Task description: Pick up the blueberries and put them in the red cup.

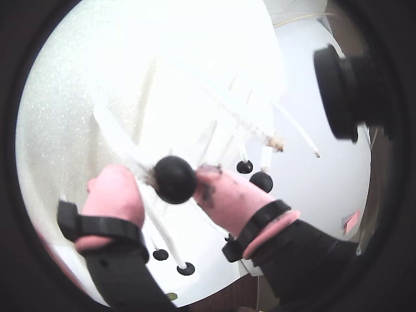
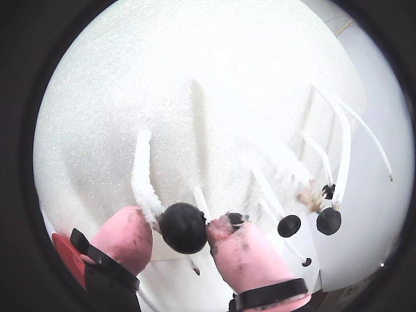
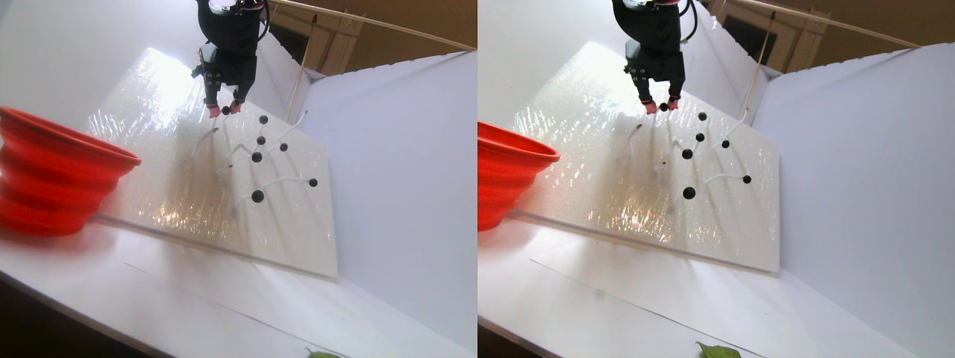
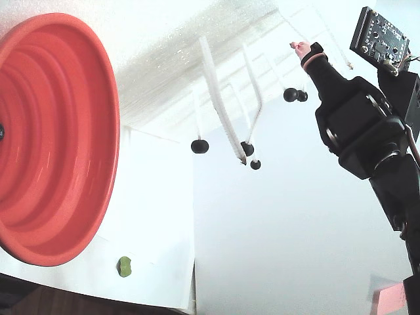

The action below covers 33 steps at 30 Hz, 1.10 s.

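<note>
In both wrist views my gripper [image 1: 170, 188] [image 2: 182, 237], with its pink fingertips [image 1: 224, 192], is closed in around one blueberry [image 1: 174, 179] [image 2: 183, 227]. The right pad presses on the berry and the left pad is still a small gap short of it. In the stereo pair view the gripper [image 3: 225, 110] is near the top of a tilted white foam board [image 3: 171, 149]. More blueberries [image 3: 257, 157] hang on white stems below and to its right. The red cup [image 3: 52, 171] [image 4: 52, 131] stands at the left, well apart from the gripper.
A small green lump [image 4: 125, 266] lies on the white sheet below the cup. A pink note [image 4: 390, 296] sits at the lower right. A thin stick [image 3: 298, 74] leans behind the board. White walls enclose the right side.
</note>
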Each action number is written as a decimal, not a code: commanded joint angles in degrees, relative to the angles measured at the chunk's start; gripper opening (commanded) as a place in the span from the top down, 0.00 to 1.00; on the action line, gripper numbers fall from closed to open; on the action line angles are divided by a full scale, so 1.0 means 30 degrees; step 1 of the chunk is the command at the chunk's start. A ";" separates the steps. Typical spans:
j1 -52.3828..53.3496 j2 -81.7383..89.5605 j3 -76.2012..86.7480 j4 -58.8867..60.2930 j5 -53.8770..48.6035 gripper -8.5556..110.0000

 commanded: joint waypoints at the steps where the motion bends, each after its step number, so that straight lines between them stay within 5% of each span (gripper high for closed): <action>1: 0.1230 0.0791 -0.1582 -0.0498 -0.0029 0.80; 33: 0.1201 0.2666 0.0352 -0.0439 -0.0381 0.85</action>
